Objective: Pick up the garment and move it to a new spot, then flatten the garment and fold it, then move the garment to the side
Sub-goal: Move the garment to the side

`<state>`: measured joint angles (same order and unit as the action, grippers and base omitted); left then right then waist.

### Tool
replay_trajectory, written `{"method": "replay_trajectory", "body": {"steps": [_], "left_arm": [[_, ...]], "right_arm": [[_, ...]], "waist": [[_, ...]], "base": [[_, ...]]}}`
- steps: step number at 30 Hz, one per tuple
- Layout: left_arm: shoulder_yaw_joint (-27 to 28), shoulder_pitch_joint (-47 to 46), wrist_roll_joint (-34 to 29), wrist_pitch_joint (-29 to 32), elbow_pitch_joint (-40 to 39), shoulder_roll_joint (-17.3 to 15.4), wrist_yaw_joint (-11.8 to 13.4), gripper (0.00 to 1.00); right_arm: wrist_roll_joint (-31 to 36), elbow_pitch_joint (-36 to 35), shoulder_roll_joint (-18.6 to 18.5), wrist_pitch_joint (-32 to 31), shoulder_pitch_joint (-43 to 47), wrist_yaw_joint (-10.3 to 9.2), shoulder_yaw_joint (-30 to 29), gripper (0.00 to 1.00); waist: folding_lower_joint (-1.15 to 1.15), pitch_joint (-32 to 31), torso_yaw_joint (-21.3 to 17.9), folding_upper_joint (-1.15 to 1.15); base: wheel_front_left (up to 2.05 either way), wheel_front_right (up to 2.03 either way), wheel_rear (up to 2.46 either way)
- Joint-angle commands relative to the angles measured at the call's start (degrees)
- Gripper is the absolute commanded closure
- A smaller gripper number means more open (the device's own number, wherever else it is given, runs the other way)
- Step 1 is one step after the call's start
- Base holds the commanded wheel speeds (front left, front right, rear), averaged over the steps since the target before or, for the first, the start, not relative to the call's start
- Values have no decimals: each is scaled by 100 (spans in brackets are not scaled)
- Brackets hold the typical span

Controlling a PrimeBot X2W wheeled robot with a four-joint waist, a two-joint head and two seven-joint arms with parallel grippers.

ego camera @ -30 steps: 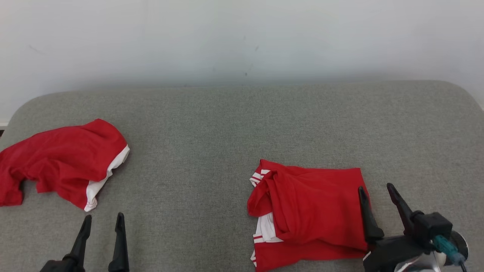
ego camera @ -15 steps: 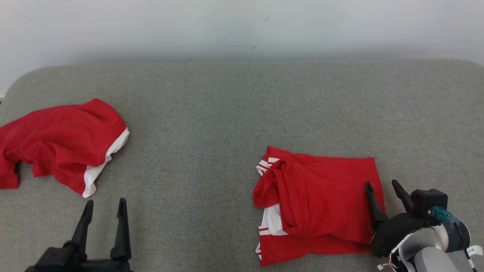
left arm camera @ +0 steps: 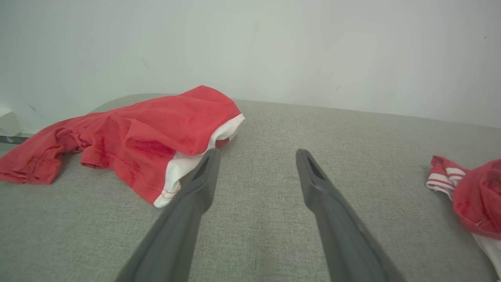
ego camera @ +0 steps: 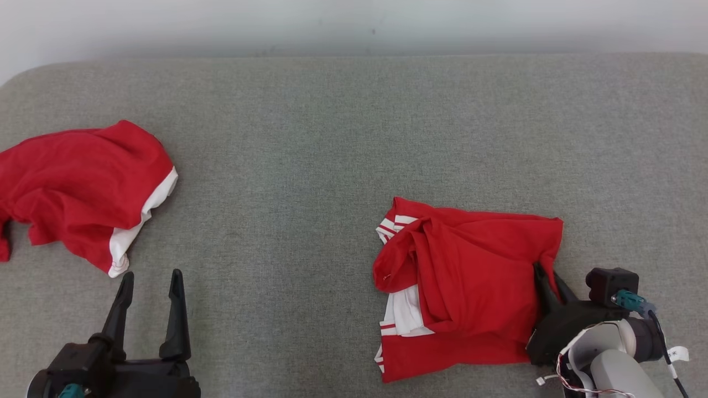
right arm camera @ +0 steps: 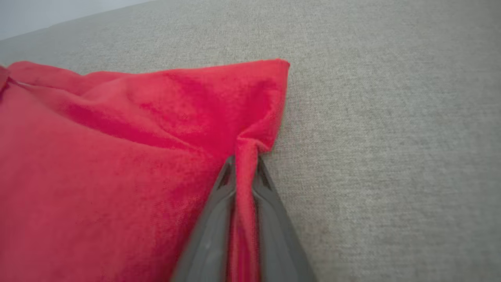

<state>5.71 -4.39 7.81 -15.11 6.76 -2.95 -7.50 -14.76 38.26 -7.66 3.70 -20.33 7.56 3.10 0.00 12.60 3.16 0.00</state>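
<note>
A folded red garment with white striped trim lies on the grey cushion at the right of the head view. My right gripper is shut on its right edge; in the right wrist view a pinched ridge of the red garment runs between the two fingers, and my right gripper sits at that fold. My left gripper stands open at the lower left, nothing between its fingers, just below a second garment. In the left wrist view my left gripper hovers over bare cushion.
A second crumpled red garment with a white band lies at the far left, also the red heap in the left wrist view. The grey cushion stretches wide between both garments. A pale wall runs behind.
My right gripper has shut on the garment's right edge, bunching the cloth there. The head camera has tilted down, so the whole scene has shifted up the picture.
</note>
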Motion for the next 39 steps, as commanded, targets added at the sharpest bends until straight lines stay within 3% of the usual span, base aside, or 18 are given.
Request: {"method": "replay_trajectory", "body": {"steps": [1,8,15,28,39], "left_arm": [[15,-77,75,-4,7,3,13,0],[-47,-198,83,-4,-18,5,10,0],[-232,-556,153,-4,-132,5,8,0],[-449,-1174,200,-3,-743,-408,7,0],[-548,-1129,189,-3,-1169,-700,6,0]], "right_arm": [[-67,144,32,-53,51,-16,63,100],[-240,-63,-271,-63,-487,-16,391,100],[-401,-275,-764,-272,-1296,-16,598,100],[-405,-883,-2349,-872,-2893,-16,464,100],[-279,-967,-3227,-1392,-3569,-16,242,100]], "waist": [[0,19,-18,0],[0,159,-36,0],[0,683,-91,0],[0,2176,-746,0],[0,2476,-1026,0]], "base": [[0,0,0],[0,0,0],[0,0,0],[0,0,0],[0,0,0]]}}
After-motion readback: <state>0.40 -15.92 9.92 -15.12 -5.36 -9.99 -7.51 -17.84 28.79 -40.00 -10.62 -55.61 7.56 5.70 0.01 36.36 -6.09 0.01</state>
